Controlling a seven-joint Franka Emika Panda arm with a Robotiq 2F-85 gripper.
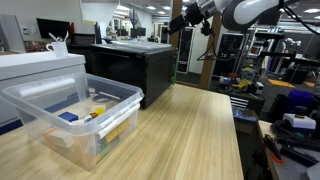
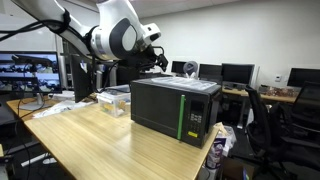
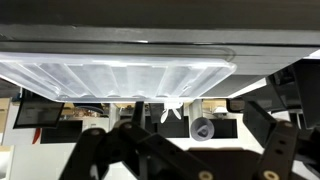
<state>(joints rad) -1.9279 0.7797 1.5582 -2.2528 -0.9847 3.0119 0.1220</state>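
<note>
Room: office lab, with desks and monitors behind.
Table (image 1: 190,130): wooden; microwave (image 2: 170,112) at its far edge, bin (image 1: 70,115) of small items at a near corner.
Lid (image 3: 120,75): clear plastic, flat on the microwave, probably parked there so the bin stays open.
End effector (image 3: 185,150): released, empty, facing the lid's edge.

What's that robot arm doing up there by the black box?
The arm's gripper hangs in the air beside the top of a black microwave that stands on a wooden table. A clear plastic lid lies on top of the microwave, and the wrist view looks at it edge-on from close by. The gripper is open and holds nothing, and it does not appear to touch the lid. A lidless clear bin with small items inside stands next to the microwave.
</note>
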